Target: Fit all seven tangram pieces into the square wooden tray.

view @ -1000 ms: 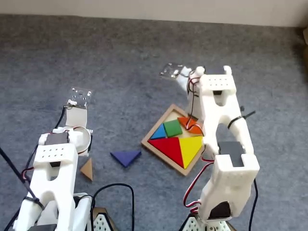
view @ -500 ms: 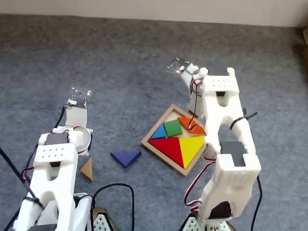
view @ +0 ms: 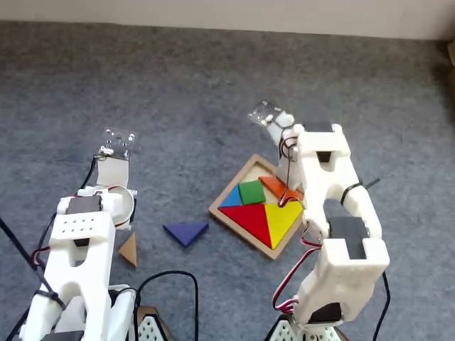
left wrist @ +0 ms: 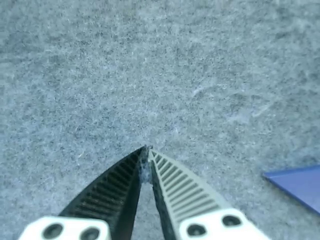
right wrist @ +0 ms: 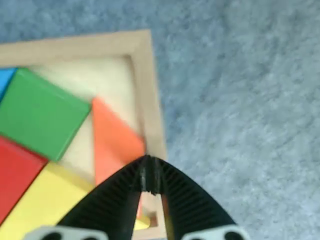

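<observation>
Jaws shut on nothing, my right gripper (right wrist: 149,172) hangs over the rim of the wooden tray (right wrist: 145,75), the orange parallelogram (right wrist: 112,140) just beneath them, and I judge a careless push could wedge it onto that rim.

Grey short-pile carpet (view: 142,85) is covering the desk (view: 398,92) across the visible work area. A pale band (view: 213,13) is running along its far edge. Soft, even light is falling on the fabric.

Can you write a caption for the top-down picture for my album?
Five coloured pieces sit in the wooden tray while a blue triangle and a tan triangle lie on the carpet.
</observation>
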